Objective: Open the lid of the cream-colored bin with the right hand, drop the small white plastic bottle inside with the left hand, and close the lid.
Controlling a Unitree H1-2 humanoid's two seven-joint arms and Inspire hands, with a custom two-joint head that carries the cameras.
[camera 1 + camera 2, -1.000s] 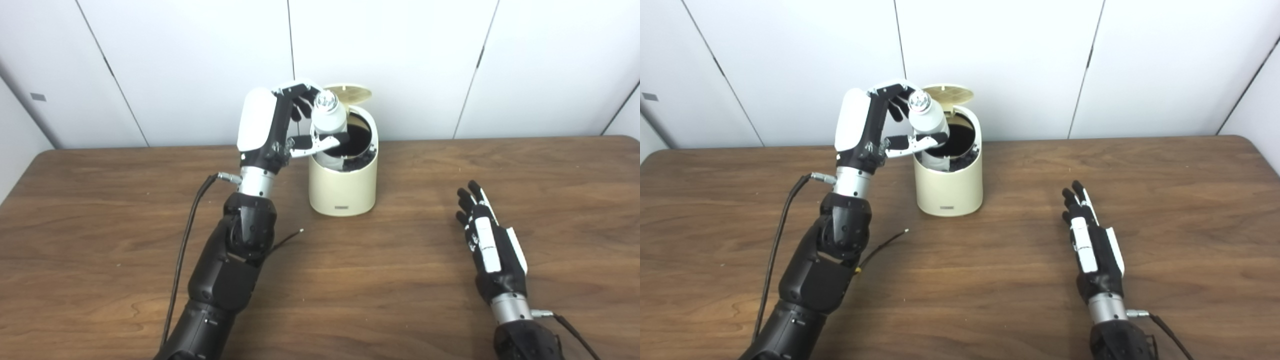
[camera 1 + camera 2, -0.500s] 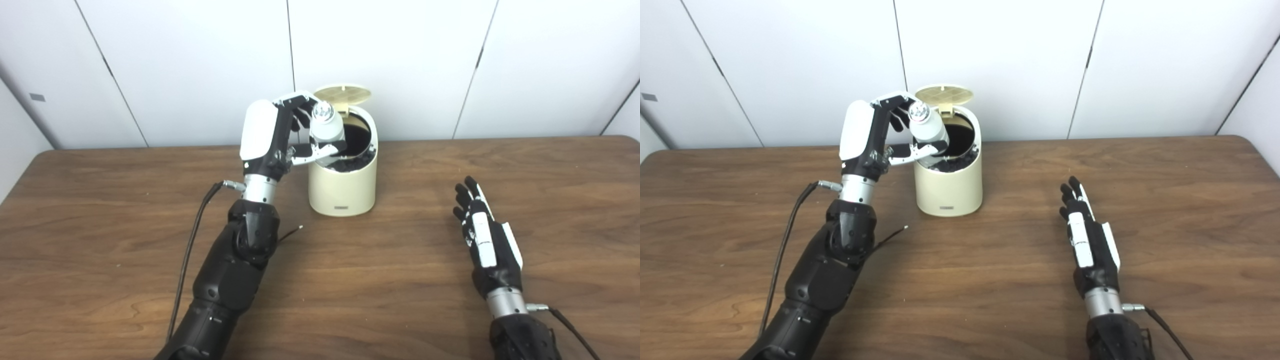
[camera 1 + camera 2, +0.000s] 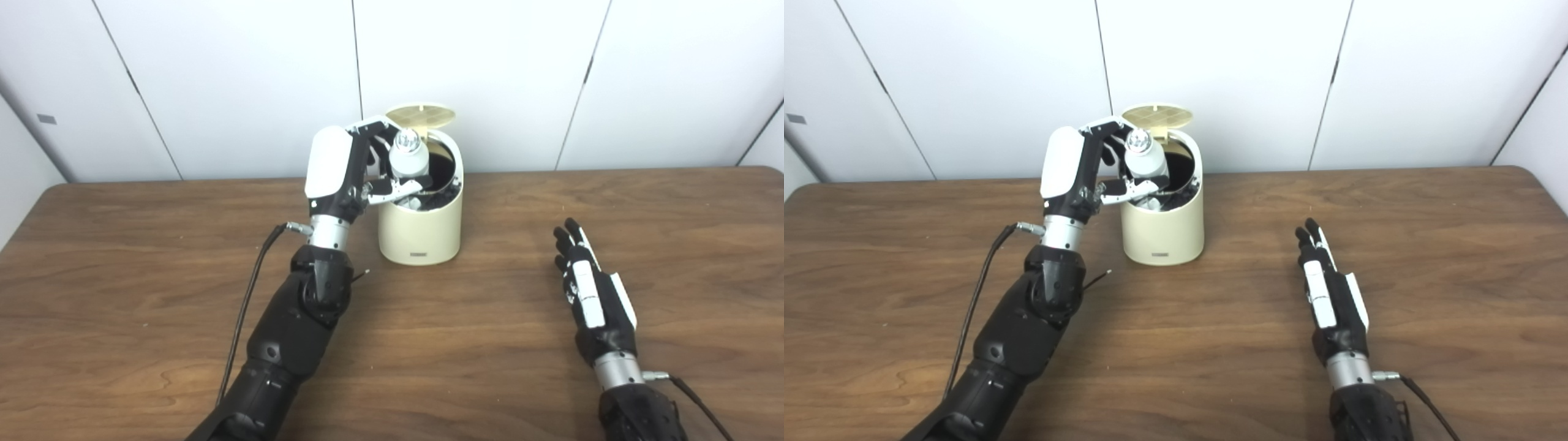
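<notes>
Your left hand [image 3: 343, 174] grips the white bottle [image 3: 408, 160] over the open mouth of the cream bin [image 3: 420, 226], upper centre of frame, its lid [image 3: 420, 114] tipped up behind. Your right hand [image 3: 591, 297] hovers lower right, fingers straight and empty, above the table [image 3: 122, 275].

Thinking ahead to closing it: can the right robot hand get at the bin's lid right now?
Probably yes: the lid stands open behind the bin, and bare table separates it from the open right robot hand.
</notes>
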